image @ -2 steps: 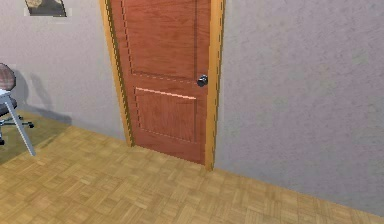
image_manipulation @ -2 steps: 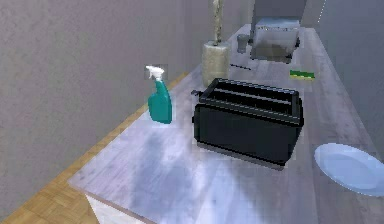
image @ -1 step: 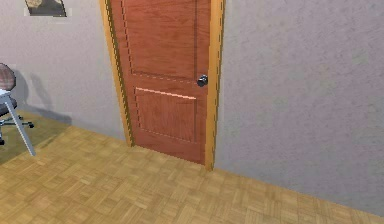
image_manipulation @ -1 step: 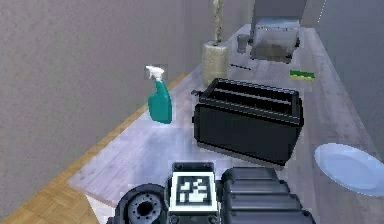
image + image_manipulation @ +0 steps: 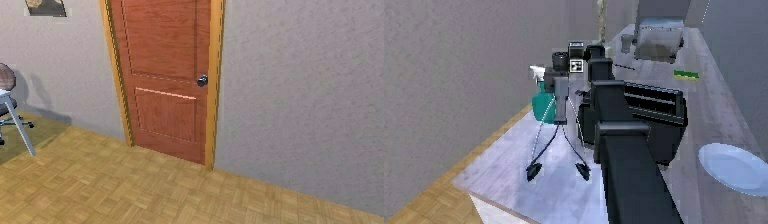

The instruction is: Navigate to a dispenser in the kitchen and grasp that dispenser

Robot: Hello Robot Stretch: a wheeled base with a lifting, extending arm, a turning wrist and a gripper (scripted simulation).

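A teal dispenser bottle (image 5: 540, 100) with a white nozzle stands at the left edge of a pale grey counter (image 5: 514, 165) in the arm side view. The dark arm bar (image 5: 629, 170) rises from the bottom edge, with white marker squares (image 5: 577, 65) at its far end. My gripper (image 5: 559, 168) reaches down-left from there, its thin fingers (image 5: 534, 168) showing over the countertop. The bottle sits right beside the gripper's body; I cannot tell whether they touch or whether the gripper holds anything.
On the counter are a black boxy appliance (image 5: 646, 110), a pale blue plate (image 5: 736, 165), a silver toaster (image 5: 659, 40) and a small green thing (image 5: 686, 75). Ahead are a shut wooden door (image 5: 165, 75), a grey wall (image 5: 300, 90), parquet floor (image 5: 120, 185) and a chair (image 5: 10, 105).
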